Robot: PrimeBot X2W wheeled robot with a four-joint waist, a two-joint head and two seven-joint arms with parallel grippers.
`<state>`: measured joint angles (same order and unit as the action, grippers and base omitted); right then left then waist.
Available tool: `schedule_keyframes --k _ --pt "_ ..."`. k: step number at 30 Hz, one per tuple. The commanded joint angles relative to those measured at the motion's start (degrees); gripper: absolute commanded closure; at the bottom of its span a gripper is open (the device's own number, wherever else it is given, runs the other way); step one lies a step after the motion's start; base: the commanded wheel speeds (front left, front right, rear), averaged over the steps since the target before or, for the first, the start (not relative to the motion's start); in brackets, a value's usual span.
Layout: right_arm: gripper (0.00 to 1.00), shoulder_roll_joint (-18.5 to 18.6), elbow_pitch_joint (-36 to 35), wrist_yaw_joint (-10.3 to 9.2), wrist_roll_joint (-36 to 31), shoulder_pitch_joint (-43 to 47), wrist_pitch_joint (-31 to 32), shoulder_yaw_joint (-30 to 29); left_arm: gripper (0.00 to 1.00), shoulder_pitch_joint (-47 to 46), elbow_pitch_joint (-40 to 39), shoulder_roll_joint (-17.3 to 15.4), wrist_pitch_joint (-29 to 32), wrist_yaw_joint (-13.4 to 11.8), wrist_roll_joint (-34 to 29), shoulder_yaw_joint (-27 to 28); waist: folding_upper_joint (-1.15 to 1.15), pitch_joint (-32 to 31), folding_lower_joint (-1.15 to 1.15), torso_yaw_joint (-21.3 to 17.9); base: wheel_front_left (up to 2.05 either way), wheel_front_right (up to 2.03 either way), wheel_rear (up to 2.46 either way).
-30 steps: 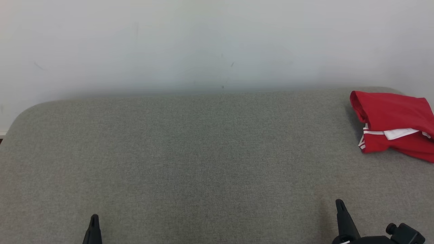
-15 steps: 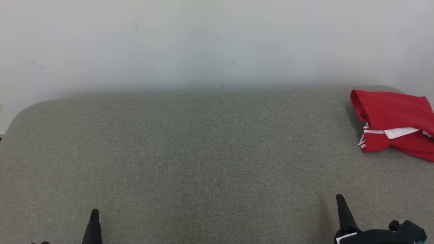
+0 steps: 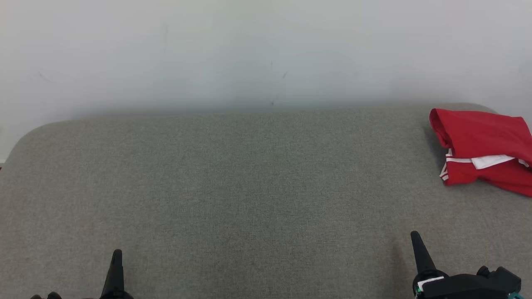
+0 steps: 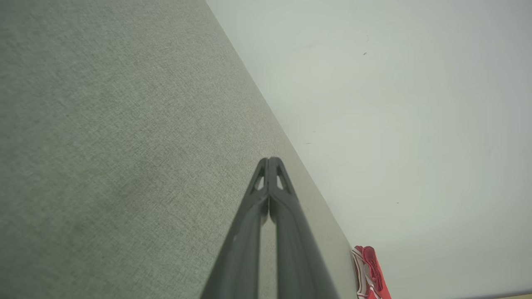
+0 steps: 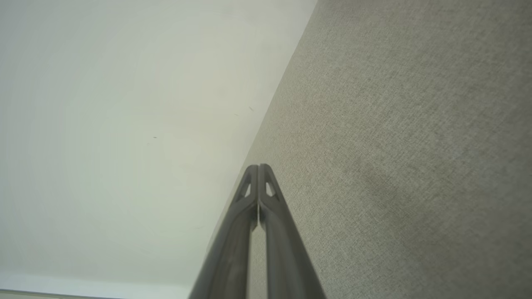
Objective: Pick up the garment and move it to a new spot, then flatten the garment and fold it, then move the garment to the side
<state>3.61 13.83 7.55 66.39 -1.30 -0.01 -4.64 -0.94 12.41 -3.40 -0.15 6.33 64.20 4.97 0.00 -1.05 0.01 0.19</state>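
A red garment with white stripes lies folded at the far right end of the grey cushioned surface; it also peeks in at the lower edge of the left wrist view as the garment. My left gripper sits low at the near left, shut and empty, its fingers pressed together. At the near right my right gripper is shut too, holding nothing, tips touching. Both are far from the garment.
A plain white wall runs right behind the cushioned surface. The surface's left end is rounded, and the garment lies close to its right end.
Both grippers have risen slightly in the head view, with more of the right wrist showing. The picture as a whole has shifted a little. The garment lies as before.
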Motion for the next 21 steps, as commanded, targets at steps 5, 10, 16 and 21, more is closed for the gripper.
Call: schedule_keyframes --k 5,10,16,21 --pt "1.0 -0.23 -0.33 -0.07 3.51 -1.36 0.8 -0.39 1.0 -1.65 -0.13 0.02 0.84 0.3 3.62 0.37 0.0 0.1 -0.01 -0.01 0.0 0.0 0.0" --pt "1.0 -0.3 -0.28 -0.07 6.12 -1.76 1.55 -0.61 1.0 -2.18 0.08 0.08 1.58 0.45 6.58 0.51 0.0 0.21 -0.01 -0.03 0.0 0.0 0.0" --pt "1.0 -0.4 -0.19 -0.08 9.65 -2.42 2.46 -0.84 1.0 -2.79 0.35 0.17 2.48 0.66 10.35 0.73 0.0 0.36 -0.01 -0.06 0.0 0.0 0.0" --pt "1.0 -0.45 -0.14 -0.09 12.12 -2.76 3.05 -1.02 1.0 -3.26 0.54 0.23 3.14 0.79 13.15 0.88 0.0 0.47 -0.01 -0.07 0.0 0.0 0.0"
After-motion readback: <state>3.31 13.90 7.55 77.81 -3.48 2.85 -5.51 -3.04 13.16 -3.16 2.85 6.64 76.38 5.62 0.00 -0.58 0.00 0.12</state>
